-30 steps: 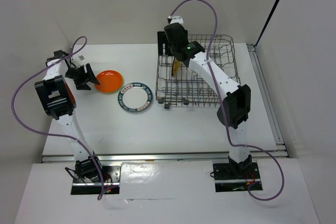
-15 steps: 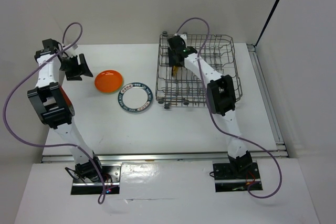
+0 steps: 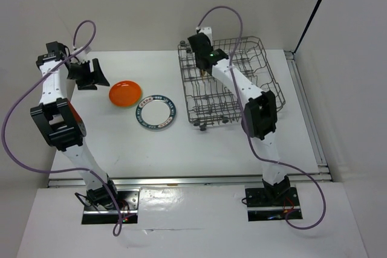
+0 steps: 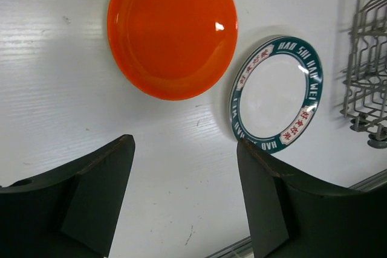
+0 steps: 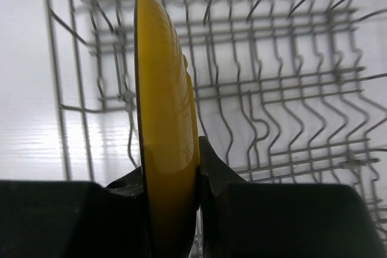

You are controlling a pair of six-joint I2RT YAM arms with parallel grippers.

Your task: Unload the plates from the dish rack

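Right wrist view: right gripper point(image 5: 172, 176) clamped on the yellow plate point(image 5: 164, 107).
Plate stands on edge at the far left corner of the dish rack point(image 3: 269, 70); left gripper point(image 4: 184, 173), jaws apart, hovers near the orange plate point(image 4: 172, 31).

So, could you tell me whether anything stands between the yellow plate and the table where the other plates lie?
Yes: the right gripper clamps the yellow plate inside the dish rack, so its tines and wire wall stand between the plate and the table beside the orange plate.
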